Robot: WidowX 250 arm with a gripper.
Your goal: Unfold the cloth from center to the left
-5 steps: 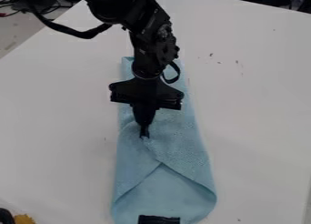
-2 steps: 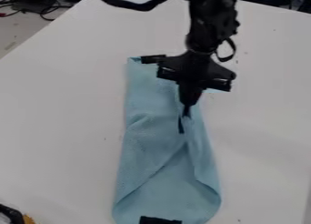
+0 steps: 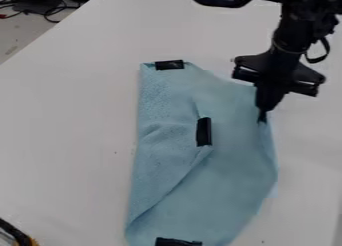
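One light blue cloth (image 3: pixel 220 185) lies partly unfolded on the white table (image 3: pixel 67 120), and my gripper (image 3: pixel 262 118) pinches its edge at the view's right. Three black strips (image 3: pixel 204 131) mark the cloth: top, middle and bottom.

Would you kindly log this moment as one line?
claw: holding cloth near its image-right edge | cloth: partly unfolded | black strips: at top, middle and bottom
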